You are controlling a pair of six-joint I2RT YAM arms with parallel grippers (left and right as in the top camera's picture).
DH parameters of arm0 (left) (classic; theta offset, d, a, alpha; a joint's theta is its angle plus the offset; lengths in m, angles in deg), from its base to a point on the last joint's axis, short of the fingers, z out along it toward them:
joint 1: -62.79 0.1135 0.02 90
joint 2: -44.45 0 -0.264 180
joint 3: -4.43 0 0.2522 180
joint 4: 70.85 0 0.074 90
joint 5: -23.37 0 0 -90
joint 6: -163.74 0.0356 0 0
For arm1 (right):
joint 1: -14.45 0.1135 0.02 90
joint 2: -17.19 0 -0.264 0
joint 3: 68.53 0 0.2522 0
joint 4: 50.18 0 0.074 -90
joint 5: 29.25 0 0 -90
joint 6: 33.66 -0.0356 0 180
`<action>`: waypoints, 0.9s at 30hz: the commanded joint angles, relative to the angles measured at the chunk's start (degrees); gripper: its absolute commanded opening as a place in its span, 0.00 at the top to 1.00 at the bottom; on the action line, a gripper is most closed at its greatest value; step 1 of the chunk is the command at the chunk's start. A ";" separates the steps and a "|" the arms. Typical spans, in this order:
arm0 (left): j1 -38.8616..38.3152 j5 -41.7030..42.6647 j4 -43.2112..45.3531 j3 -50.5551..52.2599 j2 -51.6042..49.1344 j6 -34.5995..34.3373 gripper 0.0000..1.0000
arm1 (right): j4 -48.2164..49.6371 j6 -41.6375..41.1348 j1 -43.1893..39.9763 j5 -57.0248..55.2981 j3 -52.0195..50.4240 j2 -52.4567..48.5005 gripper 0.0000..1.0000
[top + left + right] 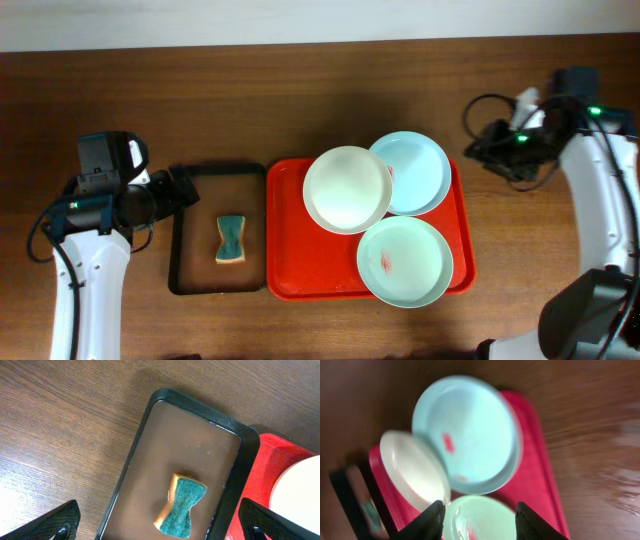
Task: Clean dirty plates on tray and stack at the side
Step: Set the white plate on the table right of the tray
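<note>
Three plates (347, 188) fill the red tray (290, 240); left claw (159, 510) and right claw (480, 510) gape

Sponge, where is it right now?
In the overhead view the sponge lies in the black tray, left of centre on the table, just beside the red tray.

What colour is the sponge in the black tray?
The sponge is teal over yellow, best in left wrist view.

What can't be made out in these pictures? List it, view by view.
- Overhead: the white plate overlaps the pale blue plate, hiding its left side.
- Left wrist: the right edge cuts off the white plate and red tray.
- Right wrist: motion blur smears the black tray; any stain on the white plate is unreadable.
</note>
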 commanded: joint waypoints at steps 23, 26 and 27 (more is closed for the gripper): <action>0.24 0.46 0.04 -0.57 0.61 -0.39 0.01 | 8.33 -4.09 31.56 -24.63 -0.37 -17.31 0.82; 0.24 0.46 0.04 -0.57 0.61 -0.39 0.01 | 8.70 -4.09 31.56 -24.59 -0.37 -17.33 0.96; 0.24 0.46 0.04 -0.57 0.61 -0.39 0.01 | 9.07 -4.04 31.54 -23.45 -0.28 -17.27 0.96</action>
